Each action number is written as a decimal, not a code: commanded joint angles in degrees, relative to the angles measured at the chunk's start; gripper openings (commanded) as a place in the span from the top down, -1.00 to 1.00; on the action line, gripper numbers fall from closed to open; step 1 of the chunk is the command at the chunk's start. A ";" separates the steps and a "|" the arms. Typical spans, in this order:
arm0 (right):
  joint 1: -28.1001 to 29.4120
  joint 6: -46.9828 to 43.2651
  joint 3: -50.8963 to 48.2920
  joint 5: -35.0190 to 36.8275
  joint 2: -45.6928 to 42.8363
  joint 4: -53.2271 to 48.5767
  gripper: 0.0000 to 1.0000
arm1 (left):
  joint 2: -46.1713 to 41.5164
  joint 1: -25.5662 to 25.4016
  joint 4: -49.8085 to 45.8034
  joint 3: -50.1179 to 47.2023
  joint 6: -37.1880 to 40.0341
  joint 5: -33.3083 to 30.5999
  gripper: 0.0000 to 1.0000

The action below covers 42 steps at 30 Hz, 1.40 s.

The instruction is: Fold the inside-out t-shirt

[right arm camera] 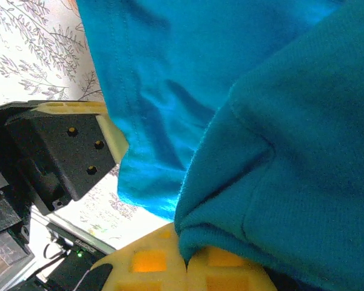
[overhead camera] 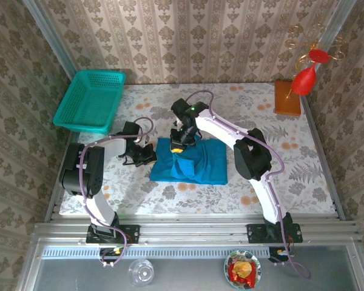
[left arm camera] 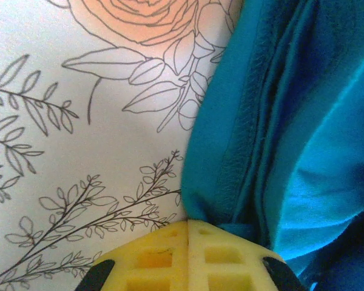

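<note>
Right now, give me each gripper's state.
Left gripper: closed, pinching the t-shirt at its edge.
Right gripper: closed on a fold of the t-shirt.

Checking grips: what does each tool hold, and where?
Both pinch the t-shirt: left tool its left edge, right tool a fold at its far edge.

Top view: bright, even light, whole scene sharp. Short soft shadows under arms (overhead camera: 255, 157) on table (overhead camera: 303, 176). Mild wide-angle bend toward frame edges.

Left wrist view: table print clear, white ground nearly washed out. t-shirt (left arm camera: 303, 121) folds have bright lit strip at right and deep shadow in bottom right corner. Yellow fingertips (left arm camera: 151, 260) slightly soft.

Right wrist view: glare on t-shirt at top centre, nearest cloth little blurred, table strip overexposed.
</note>
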 commanded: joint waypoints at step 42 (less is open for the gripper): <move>-8.74 -0.48 -52.26 11.37 -34.22 10.87 -0.06 | -2.43 -17.03 -30.48 15.91 7.07 -19.51 0.69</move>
